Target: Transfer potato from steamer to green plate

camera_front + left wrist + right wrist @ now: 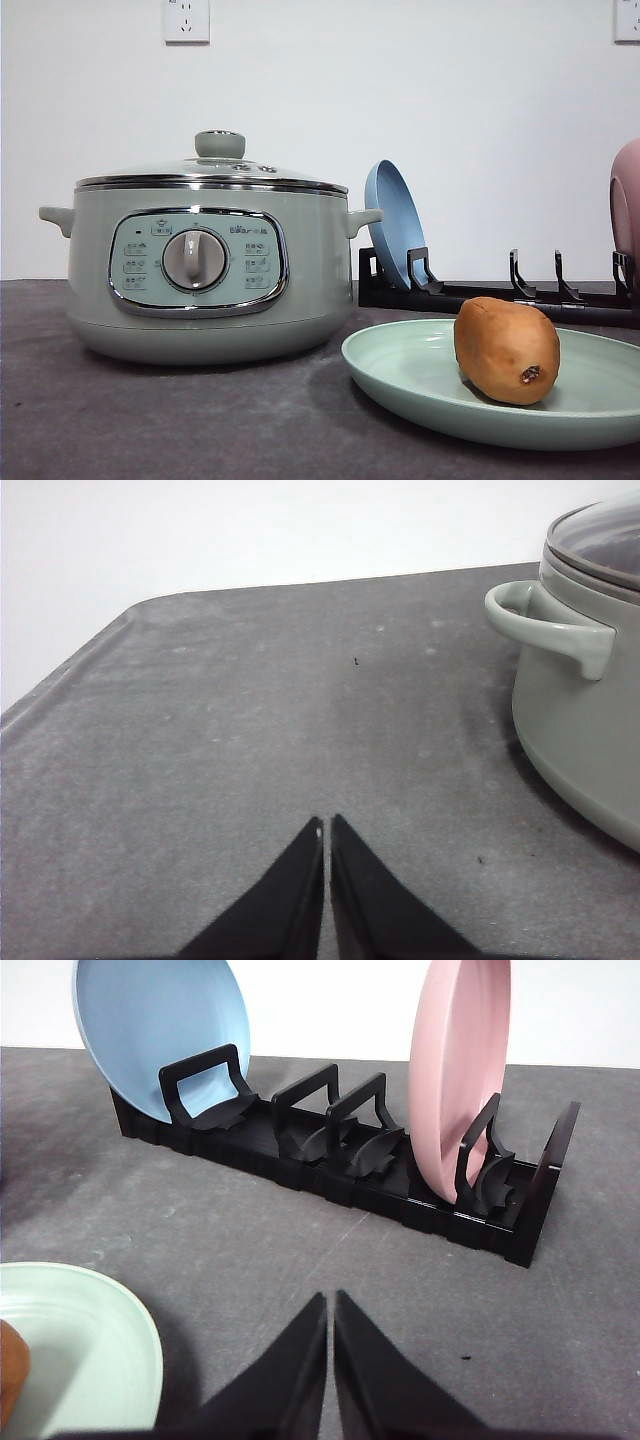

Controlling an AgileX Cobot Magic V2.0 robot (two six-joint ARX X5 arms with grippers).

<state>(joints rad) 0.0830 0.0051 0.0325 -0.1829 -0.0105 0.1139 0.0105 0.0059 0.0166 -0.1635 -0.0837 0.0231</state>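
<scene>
The brown-orange potato (506, 349) lies on the pale green plate (400, 372) at the front right of the table, its dark spot facing the camera. A sliver of the potato (10, 1372) and the plate's rim (120, 1330) also show in the right wrist view. The sage-green steamer (205, 265) stands to the left with its glass lid on. My left gripper (326, 828) is shut over bare table, apart from the steamer's side handle (550, 628). My right gripper (331, 1302) is shut and empty, just off the plate's edge and short of the rack.
A black dish rack (350, 1165) stands behind the plate, holding a blue plate (160, 1035) and a pink plate (455, 1070) upright. The rack (500, 290) sits at the back right in the front view. Dark grey table (250, 730) stretches left of the steamer.
</scene>
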